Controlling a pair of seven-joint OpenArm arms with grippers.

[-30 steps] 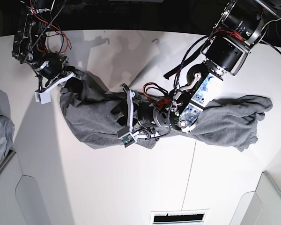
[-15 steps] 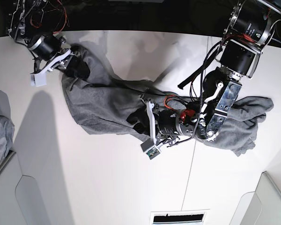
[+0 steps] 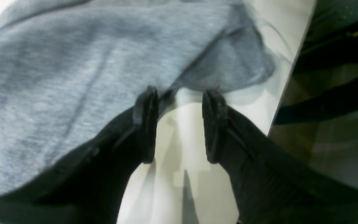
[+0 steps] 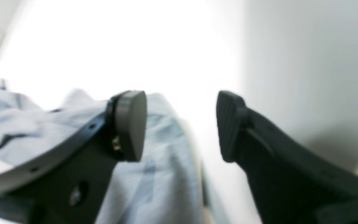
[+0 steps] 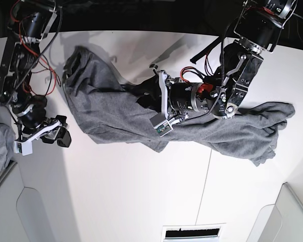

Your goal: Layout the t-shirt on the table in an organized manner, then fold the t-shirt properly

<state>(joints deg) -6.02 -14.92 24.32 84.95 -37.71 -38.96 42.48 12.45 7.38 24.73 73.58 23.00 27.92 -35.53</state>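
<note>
While the t-shirt (image 5: 116, 108) sprawls across the table (image 5: 141, 191), both grippers gape empty, left arm (image 5: 237, 75) overlying it

Right pincer (image 5: 58, 130) now open, off the t-shirt (image 5: 116, 113), nearer front.

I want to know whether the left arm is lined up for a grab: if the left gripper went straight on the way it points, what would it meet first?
Most likely the t-shirt. The open left gripper has bare table between its jaws, with the shirt's edge just ahead; depth is unclear.
</note>
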